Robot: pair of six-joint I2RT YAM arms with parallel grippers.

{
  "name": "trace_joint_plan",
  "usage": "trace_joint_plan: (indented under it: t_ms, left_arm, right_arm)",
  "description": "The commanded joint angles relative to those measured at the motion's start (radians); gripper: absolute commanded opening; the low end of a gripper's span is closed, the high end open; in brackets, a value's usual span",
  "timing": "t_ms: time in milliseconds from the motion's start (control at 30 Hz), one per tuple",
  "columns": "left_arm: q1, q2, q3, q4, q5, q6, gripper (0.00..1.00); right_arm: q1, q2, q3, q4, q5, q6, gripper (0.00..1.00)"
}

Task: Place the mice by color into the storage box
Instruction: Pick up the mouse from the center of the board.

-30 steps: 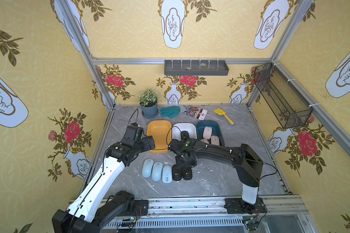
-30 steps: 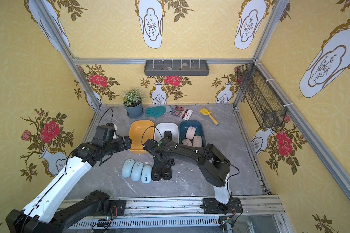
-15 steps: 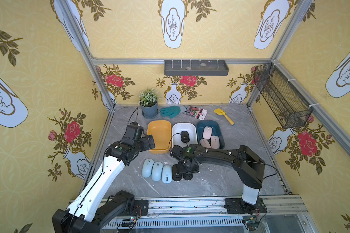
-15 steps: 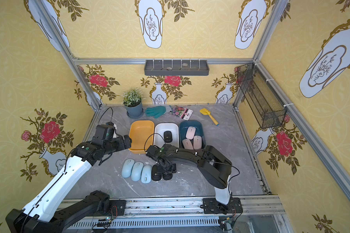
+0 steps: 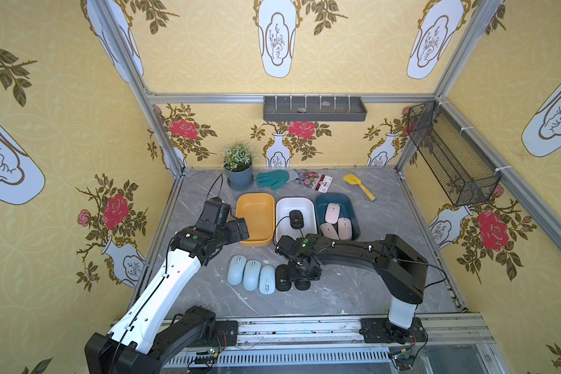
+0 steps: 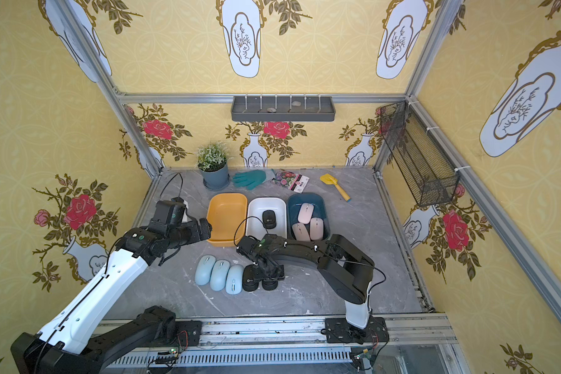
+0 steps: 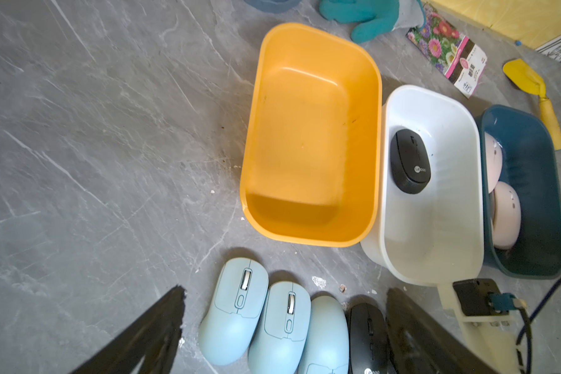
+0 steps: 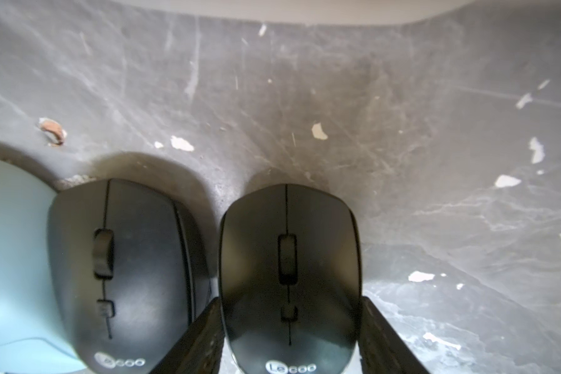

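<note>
Black mouse (white logo), jaws clasping its sides

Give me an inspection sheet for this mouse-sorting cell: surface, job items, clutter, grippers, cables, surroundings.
Surface: grey marbled tabletop, white flecks.
Job's things: three blue mice, a spare black mouse and the end black mouse in a row on the tabletop; binned black mouse in the white bin; three pink mice in the dark blue bin; orange bin empty.
Clutter: potted plant, teal glove, seed packet, yellow trowel at the back.
Grippers: left gripper open, raised by the orange bin; right gripper's jaws against both sides of the end black mouse.
Cables: black cable loops over the white bin.
Surroundings: floral walls, shelf, wire basket.
</note>
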Motion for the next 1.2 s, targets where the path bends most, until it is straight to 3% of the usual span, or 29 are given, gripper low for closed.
trace_joint_plan:
  t_ms: [0,267,567,767,1167]
  left_arm:
    - [-0.001,-0.004,-0.035,0.006,0.027,-0.004,0.98]
    - [-0.003,-0.016,-0.072,0.003,0.049,-0.026,0.98]
    - [-0.005,-0.012,-0.071,0.014,0.04,-0.032,0.98]
    - [-0.004,-0.009,-0.066,0.017,0.034,-0.028,0.98]
    - [-0.004,0.002,-0.042,0.009,0.016,-0.022,0.98]
  right_arm:
    - [0.0,0.007,-0.028,-0.004,-0.013,0.015,0.59]
    - [-0.004,-0.006,0.003,-0.029,-0.008,-0.024,0.41]
    - [-0.071,-0.096,0.072,-0.122,0.007,-0.084,0.4]
    - [-0.108,-0.105,0.244,-0.229,0.029,-0.167,0.41]
    - [-0.336,0.01,0.511,-0.201,0.001,-0.439,0.42]
